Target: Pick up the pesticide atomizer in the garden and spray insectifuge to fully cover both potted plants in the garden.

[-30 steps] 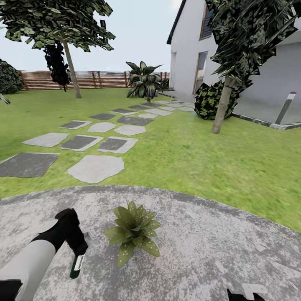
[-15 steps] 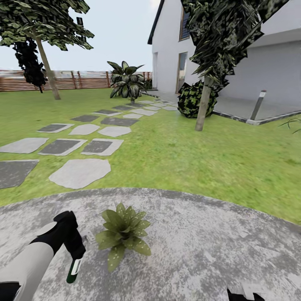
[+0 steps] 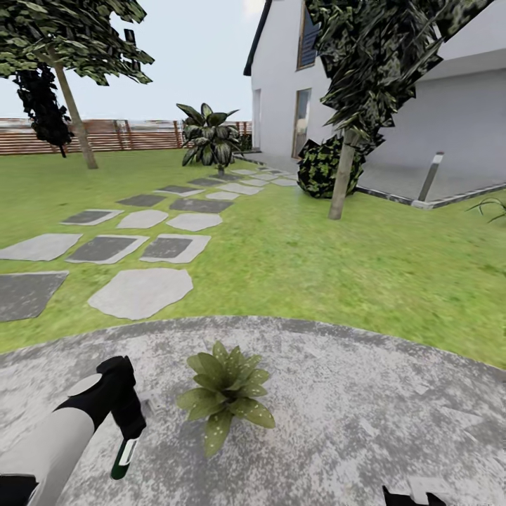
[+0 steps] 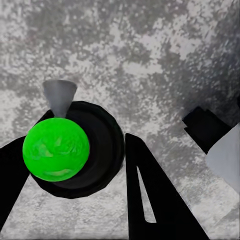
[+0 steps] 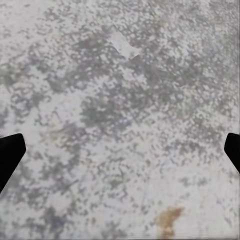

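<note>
Pesticide atomizer, a slim, likely light, rigid, slippery bottle, hangs at 9 o'clock of the potted plant, clamped mid-body between the left gripper's closed jaws; the right gripper's jaws stand wide and empty.

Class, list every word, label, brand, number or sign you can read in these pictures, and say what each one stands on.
No text can be read anywhere.
Pesticide atomizer, held in the left gripper: its white label is too small and blurred to read.
Green cap of the atomizer in the left wrist view: no writing.
White house, brown fence, stone patio: no signs or numbers.
</note>
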### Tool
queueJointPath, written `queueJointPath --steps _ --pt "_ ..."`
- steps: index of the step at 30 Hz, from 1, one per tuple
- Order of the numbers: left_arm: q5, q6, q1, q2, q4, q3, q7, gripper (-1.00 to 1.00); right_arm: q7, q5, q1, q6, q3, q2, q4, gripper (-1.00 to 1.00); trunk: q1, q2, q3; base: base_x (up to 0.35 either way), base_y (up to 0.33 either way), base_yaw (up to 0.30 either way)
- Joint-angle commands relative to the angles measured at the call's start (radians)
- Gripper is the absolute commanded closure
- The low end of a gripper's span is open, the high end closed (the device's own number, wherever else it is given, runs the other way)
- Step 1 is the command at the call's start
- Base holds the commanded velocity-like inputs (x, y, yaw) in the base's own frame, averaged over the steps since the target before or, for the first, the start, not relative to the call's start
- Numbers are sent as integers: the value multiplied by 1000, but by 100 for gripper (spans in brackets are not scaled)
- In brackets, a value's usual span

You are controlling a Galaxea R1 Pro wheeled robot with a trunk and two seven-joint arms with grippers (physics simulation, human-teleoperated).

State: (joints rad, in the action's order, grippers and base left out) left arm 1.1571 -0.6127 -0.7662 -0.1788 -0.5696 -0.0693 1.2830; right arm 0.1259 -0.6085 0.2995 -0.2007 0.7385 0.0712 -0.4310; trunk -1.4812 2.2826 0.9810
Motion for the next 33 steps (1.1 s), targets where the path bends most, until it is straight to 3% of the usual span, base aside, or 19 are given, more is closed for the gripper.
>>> queueJointPath --steps 1,8,15,20,29,33 --pt "0 -11 1 1 7 -9 5 100 8 -6 1 -5 9 -1 0 -100 0 0 0 21 40 -210" --pt "-6 -13 3 10 83 -12 -4 100 8 -5 2 -4 9 -1 1 -100 0 0 -6 4 8 -221" --pt "-14 -4 4 9 90 -8 0 100 8 -5 1 -4 9 -1 1 -100 0 0 -9 0 0 -198" --pt "-33 0 11 -4 90 -1 -6 100 8 -5 1 -4 9 -1 1 -100 0 0 -9 0 0 -28" --pt "-34 2 53 -7 86 8 -33 100 8 -7 1 -3 9 -1 1 -100 0 0 -9 -5 1 -1" --pt "-38 2 53 -10 83 34 -108 100 8 -7 1 -3 9 -1 2 -100 0 0 -9 -231 136 0"
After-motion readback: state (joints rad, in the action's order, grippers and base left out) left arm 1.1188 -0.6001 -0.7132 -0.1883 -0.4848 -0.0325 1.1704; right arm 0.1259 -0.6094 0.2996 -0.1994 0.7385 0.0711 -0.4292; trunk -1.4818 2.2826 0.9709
